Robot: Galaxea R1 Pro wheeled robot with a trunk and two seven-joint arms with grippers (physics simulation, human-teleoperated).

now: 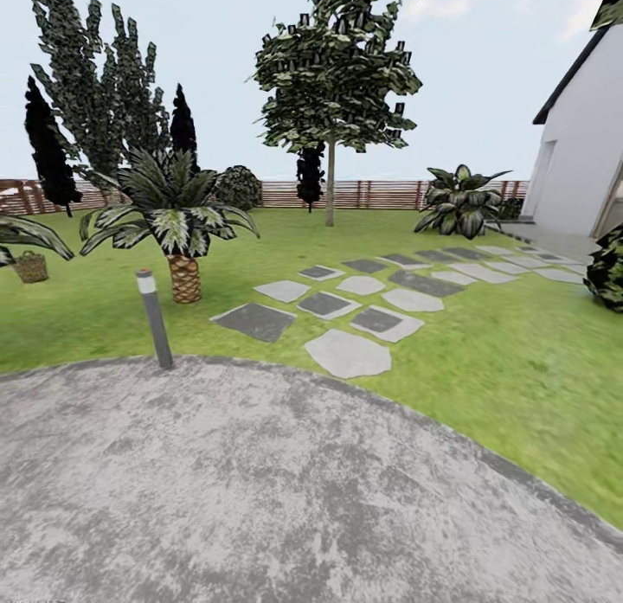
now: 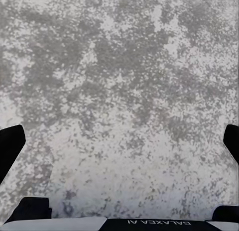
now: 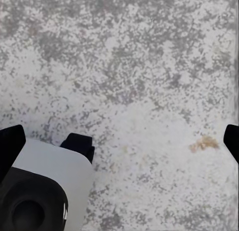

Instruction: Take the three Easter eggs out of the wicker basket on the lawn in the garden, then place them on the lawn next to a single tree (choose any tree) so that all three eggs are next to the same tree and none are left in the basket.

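Note:
The brown wicker basket (image 1: 31, 266) stands on the lawn (image 1: 484, 361) at the far left, partly behind a palm frond. The eggs cannot be made out at this distance. A tree (image 1: 330, 183) with a thin pale trunk and a leafy crown rises at the back middle of the garden, before the slatted fence. My left gripper (image 2: 119, 141) hangs open over the grey patio, its dark fingertips (image 2: 10, 146) wide apart. My right gripper (image 3: 119, 141) is open too, above the same speckled stone, with nothing between its fingers.
The grey patio (image 1: 260, 499) lies in the foreground. A short bollard lamp (image 1: 154, 317) stands at its edge, a squat palm (image 1: 183, 279) behind it. Stepping slabs (image 1: 346, 352) lead right toward a white house (image 1: 580, 153). Dark cypresses (image 1: 48, 153) and bushes line the fence.

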